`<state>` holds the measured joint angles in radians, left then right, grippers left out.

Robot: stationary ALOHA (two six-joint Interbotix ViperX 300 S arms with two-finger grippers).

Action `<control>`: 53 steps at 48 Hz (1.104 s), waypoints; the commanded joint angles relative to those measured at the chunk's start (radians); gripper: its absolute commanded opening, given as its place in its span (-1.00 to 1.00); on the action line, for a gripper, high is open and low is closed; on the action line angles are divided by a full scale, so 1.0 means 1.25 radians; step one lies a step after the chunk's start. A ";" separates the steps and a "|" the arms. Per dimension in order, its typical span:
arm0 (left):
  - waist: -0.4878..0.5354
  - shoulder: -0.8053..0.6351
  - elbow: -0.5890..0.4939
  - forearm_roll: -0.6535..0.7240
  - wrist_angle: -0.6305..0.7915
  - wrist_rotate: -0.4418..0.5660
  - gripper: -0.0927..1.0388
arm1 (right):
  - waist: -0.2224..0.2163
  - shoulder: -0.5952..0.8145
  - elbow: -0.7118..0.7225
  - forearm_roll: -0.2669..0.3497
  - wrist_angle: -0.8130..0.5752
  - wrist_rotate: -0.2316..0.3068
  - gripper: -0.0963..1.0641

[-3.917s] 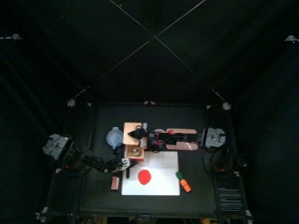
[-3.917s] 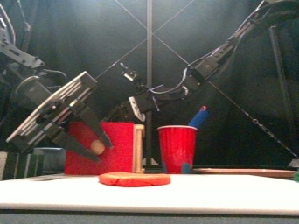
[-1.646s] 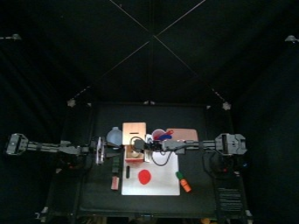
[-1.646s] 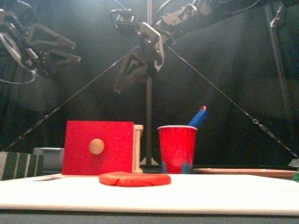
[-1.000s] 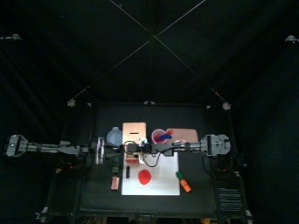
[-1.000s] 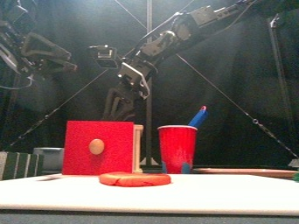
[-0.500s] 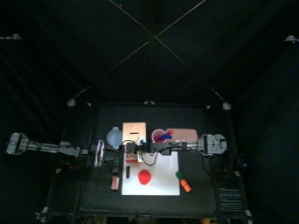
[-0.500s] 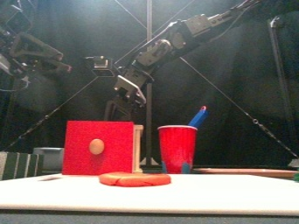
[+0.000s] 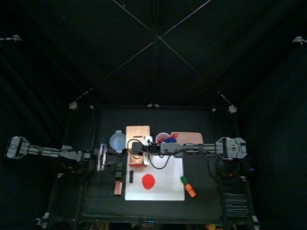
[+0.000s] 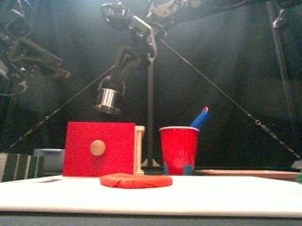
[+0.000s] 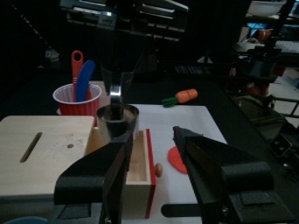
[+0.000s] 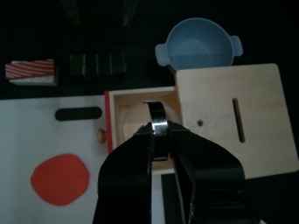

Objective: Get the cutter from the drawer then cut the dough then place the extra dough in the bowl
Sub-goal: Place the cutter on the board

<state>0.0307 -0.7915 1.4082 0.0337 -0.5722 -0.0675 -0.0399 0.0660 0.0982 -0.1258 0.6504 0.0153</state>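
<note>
The round metal cutter (image 10: 108,99) hangs in the air by its wire handle, above the wooden box (image 9: 135,139). My right gripper (image 10: 127,55) is shut on that handle, and in the right wrist view the ring (image 12: 156,128) shows just beyond the closed jaws. The box's drawer is pulled out, its red front (image 10: 99,148) facing forward. A flat red dough disc (image 10: 136,180) lies on the white cutting board (image 9: 168,171). The blue-grey bowl (image 12: 201,44) sits left of the box. My left gripper (image 11: 152,140) hovers open at the left, holding nothing.
A red cup (image 10: 179,148) with a blue knife (image 10: 200,116) stands right of the box. An orange toy (image 9: 188,189) lies at the board's right edge. A dark sushi roll (image 12: 100,63) and a striped toy (image 12: 30,68) lie left of the board.
My right gripper has risen from the open drawer with the cutter hanging from it. My left gripper, at the drawer front 3.9 s ago, has drawn back up to the left.
</note>
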 commanded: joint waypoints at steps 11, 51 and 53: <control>0.131 0.001 -0.049 -0.045 -0.004 0.001 0.59 | 0.055 -0.222 0.342 -0.020 -0.027 0.158 -0.01; 0.249 0.086 -0.117 -0.069 -0.001 0.005 0.59 | 0.129 -0.168 0.512 -0.178 -0.210 0.308 0.58; 0.265 0.099 -0.131 -0.067 -0.001 0.005 0.59 | 0.129 -0.167 0.499 -0.184 -0.210 0.307 0.59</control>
<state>0.3390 -0.6872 1.2901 -0.0491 -0.5706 -0.0629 0.1181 -0.1289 0.7578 -0.3482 0.3927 0.3973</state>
